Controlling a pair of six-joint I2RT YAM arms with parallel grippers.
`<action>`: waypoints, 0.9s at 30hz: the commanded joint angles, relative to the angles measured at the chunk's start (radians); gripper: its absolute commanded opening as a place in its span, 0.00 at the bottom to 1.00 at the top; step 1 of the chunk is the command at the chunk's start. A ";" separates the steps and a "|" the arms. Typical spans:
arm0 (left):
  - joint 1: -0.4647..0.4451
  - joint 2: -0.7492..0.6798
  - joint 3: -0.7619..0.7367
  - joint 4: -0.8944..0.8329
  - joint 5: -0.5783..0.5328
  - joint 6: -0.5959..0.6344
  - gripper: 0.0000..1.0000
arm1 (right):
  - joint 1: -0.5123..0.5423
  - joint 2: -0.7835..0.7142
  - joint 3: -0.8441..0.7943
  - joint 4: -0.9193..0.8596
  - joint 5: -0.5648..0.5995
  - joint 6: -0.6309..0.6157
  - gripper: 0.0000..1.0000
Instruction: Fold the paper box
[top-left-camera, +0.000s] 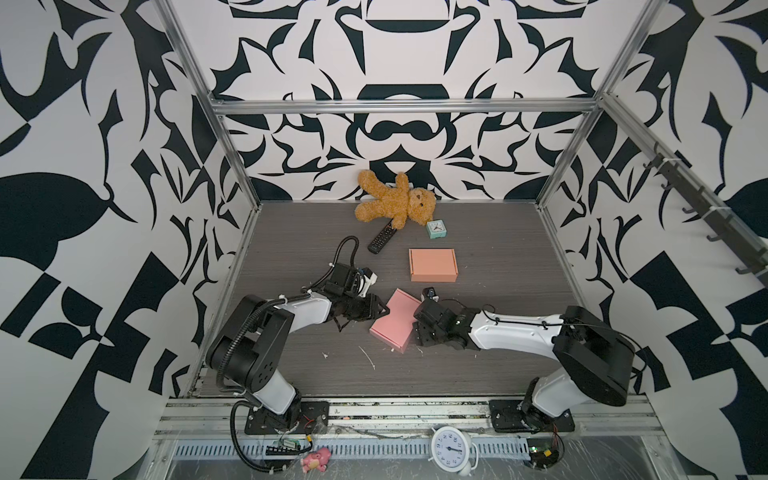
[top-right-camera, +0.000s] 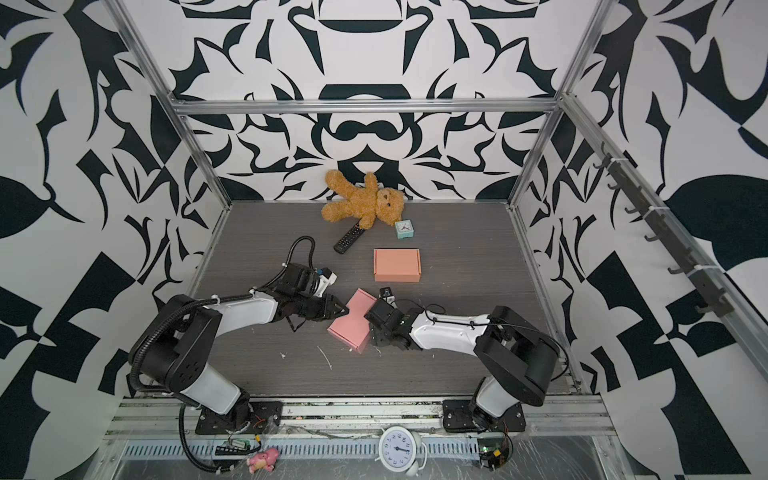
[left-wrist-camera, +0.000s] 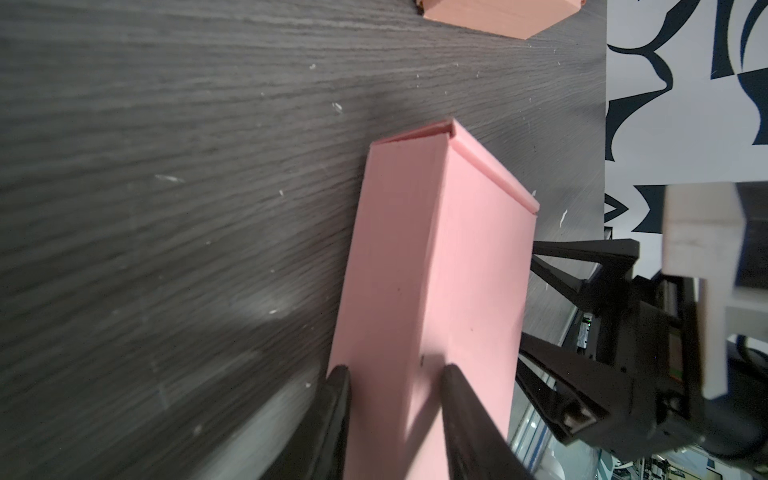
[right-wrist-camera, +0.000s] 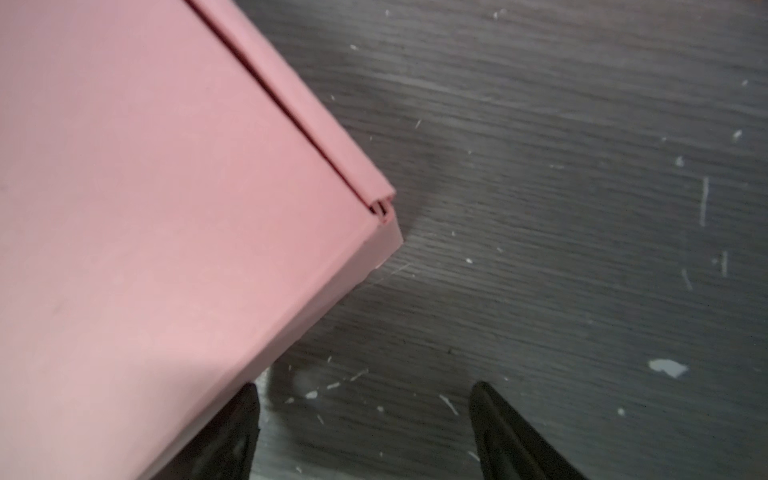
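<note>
Surface: dark grey wood grain, flecked with small white scraps, walled by black-and-white patterned panels.
Left arm: reaches from the near left toward the middle.
Right arm: reaches from the near right toward the middle, facing the left arm.
Teddy bear: brown, lying against the far wall.
Orange box: folded shut, flat on the surface, just beyond the pink one and apart from it.
Pink paper box: near the middle of the surface between the 2 hands, turned askew to the surface edges in both top views. It is folded shut, with a flap seam along 1 short edge. Whether it sits flat or is lifted cannot be told.
White alarm clock: on the rail in front of the near edge.
Remote: black, touching the bear's paw.
Left hand: clenched on the pink paper box at its left end. In the left wrist view its 2 fingers straddle the box's narrow side.
Right hand: released, jaws spread wide at the box's right side. In the right wrist view 1 finger lies against the box edge and the other stands over bare surface.
Teal clock: small, just right of the bear.
Pink toy: by the near rail, on the left.
</note>
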 joint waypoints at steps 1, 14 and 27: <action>0.003 -0.032 -0.022 -0.025 0.042 -0.002 0.39 | -0.006 -0.052 -0.016 0.076 0.007 0.005 0.82; 0.018 -0.103 -0.096 -0.042 0.033 0.002 0.43 | -0.034 -0.081 -0.060 0.082 0.004 0.005 0.81; 0.016 -0.215 -0.201 -0.021 0.069 -0.045 0.42 | -0.034 -0.032 -0.011 0.093 -0.012 -0.001 0.77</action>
